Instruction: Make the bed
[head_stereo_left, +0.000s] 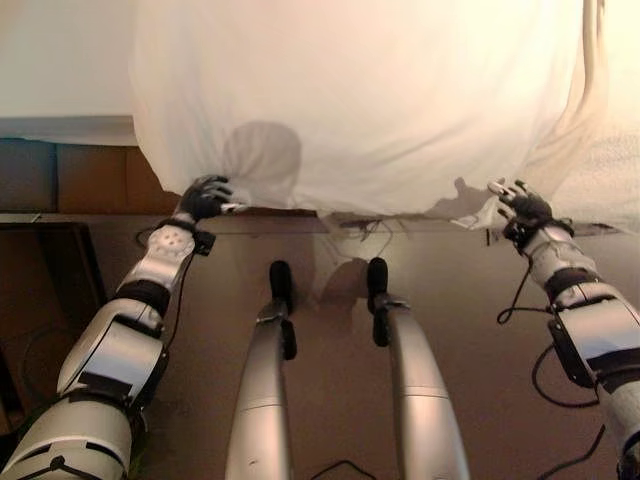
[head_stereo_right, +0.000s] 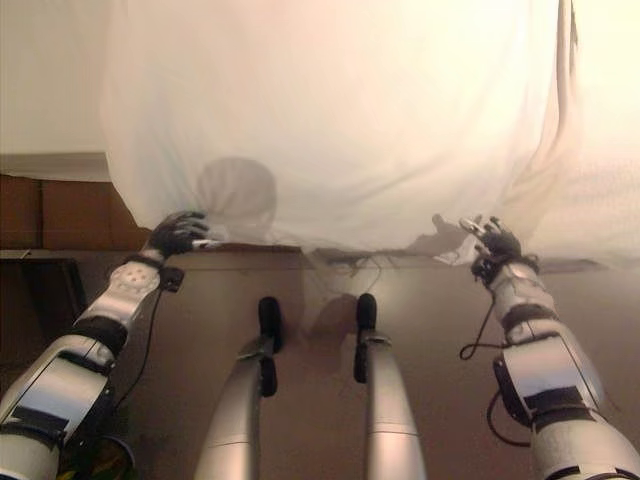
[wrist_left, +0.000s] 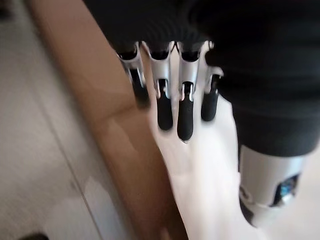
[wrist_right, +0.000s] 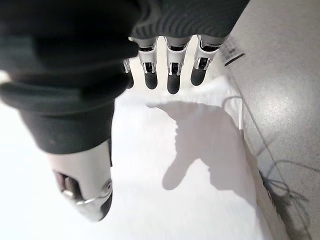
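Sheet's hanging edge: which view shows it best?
Left eye view: the sheet spans the frame, its lower edge running from left hand to right hand. The right eye view matches it. Wrist views show close white patches.

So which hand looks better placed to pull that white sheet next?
The left hand: its fingers are open at the white sheet's hem. The right hand sits open beside its corner.

bed (head_stereo_left: 60, 130) with wooden frame; white sheet (head_stereo_left: 360, 100) draped over its edge
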